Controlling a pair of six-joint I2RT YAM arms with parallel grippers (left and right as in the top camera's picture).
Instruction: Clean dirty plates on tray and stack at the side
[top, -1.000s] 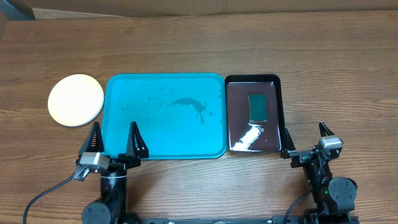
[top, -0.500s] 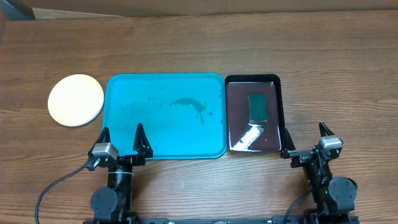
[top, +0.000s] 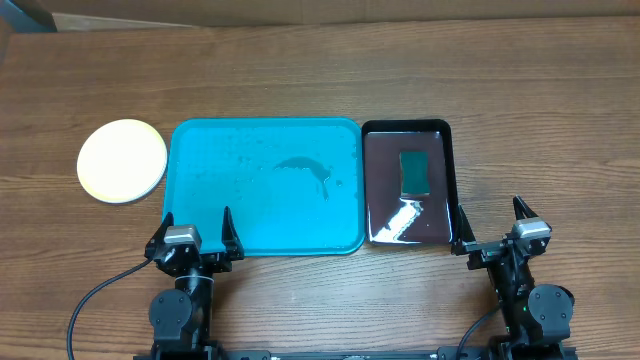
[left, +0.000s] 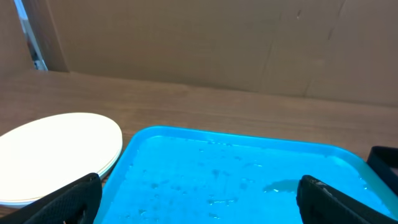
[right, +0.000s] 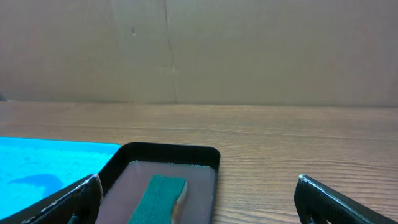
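Note:
A stack of plates (top: 122, 161) lies on the wood left of the turquoise tray (top: 200, 150); only the top pale plate shows fully, with rims beneath it in the left wrist view (left: 56, 152). The tray holds no plates, only wet smears (top: 305, 168), and it fills the lower right of the left wrist view (left: 186, 174). My left gripper (top: 195, 232) is open and empty at the tray's near left edge (left: 199, 202). My right gripper (top: 490, 222) is open and empty at the near right (right: 199, 202).
A glossy black tray (top: 450, 160) with brownish water and a green sponge (top: 414, 172) stands right of the turquoise tray; the sponge also shows in the right wrist view (right: 158, 198). A cardboard wall (left: 217, 43) closes off the table's far side.
My left gripper has drawn back toward the near edge and shifted right, from beside the tray's left corner to its near rim. The right arm has not moved.

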